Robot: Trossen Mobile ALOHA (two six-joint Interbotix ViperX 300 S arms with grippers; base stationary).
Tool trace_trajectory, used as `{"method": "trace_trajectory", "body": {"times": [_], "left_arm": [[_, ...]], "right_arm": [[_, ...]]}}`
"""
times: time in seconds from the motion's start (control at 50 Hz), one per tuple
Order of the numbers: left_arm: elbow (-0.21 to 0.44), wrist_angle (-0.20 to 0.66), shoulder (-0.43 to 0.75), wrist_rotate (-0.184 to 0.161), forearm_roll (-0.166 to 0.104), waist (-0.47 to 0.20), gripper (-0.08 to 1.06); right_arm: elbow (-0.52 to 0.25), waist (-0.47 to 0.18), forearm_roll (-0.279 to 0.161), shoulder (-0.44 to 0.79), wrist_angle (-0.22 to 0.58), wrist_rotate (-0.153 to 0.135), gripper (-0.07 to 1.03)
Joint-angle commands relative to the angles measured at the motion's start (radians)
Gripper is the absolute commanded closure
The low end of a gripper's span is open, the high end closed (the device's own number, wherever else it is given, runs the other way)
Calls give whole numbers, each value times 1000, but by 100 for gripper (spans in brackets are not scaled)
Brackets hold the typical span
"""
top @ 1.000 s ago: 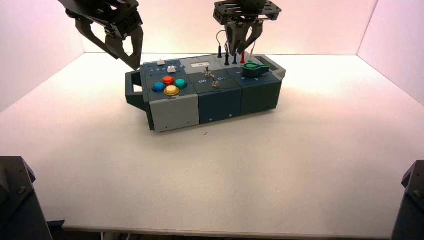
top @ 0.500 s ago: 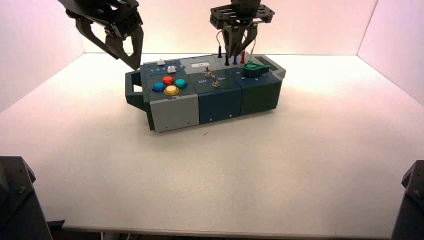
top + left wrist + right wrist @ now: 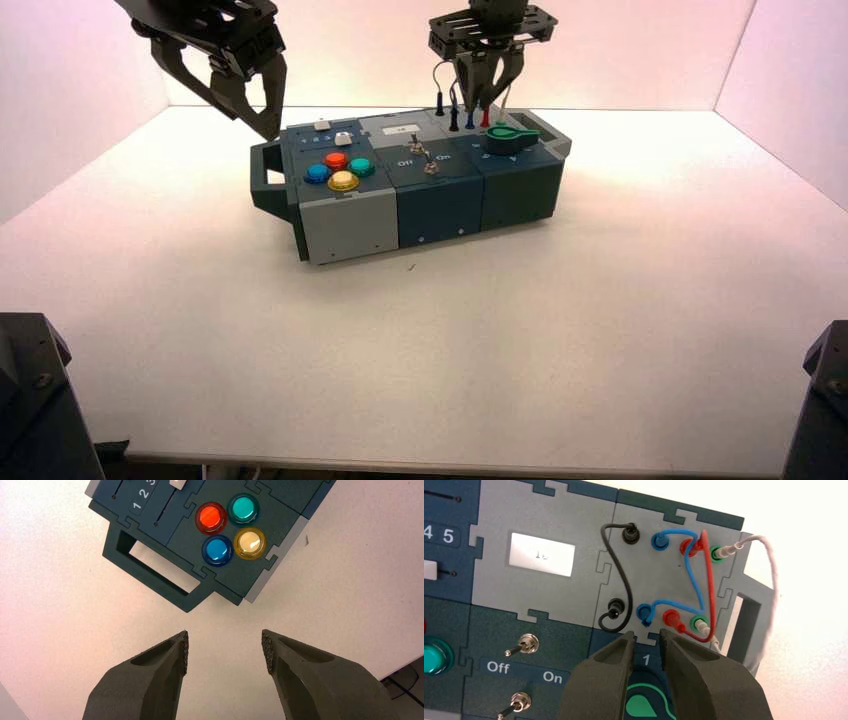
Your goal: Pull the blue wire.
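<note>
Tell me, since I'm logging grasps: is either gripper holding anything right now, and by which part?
Nothing is held. The right gripper hangs just short of the blue wire's near plug, fingers slightly apart. The left gripper hovers open beside the box.

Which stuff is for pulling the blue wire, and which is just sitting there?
For the job:
blue wire, both ends plugged in
right gripper, open just beside its plug

Just there:
red wire
black wire
four round buttons
left gripper, parked open off the box's handle end
</note>
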State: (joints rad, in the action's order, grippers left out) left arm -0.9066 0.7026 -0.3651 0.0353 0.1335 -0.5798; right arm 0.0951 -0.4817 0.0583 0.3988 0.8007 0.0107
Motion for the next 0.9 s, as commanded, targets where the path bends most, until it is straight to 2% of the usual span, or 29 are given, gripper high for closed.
{"method": "trace_trajectory", "body": {"times": [0.02, 0.58, 0.8, 0.9], "left_arm": [[14, -3, -6, 0, 0, 5, 21], [15, 0, -5, 2, 0, 3, 21], [14, 0, -3, 2, 0, 5, 21], [14, 0, -2, 2, 0, 5, 21]], "right_arm": [[-41, 0, 3, -11, -3, 6, 67], [-97, 8, 2, 46, 3, 8, 70], [-100, 12, 2, 58, 17, 9, 76], [-100, 17, 2, 60, 23, 11, 84]]}}
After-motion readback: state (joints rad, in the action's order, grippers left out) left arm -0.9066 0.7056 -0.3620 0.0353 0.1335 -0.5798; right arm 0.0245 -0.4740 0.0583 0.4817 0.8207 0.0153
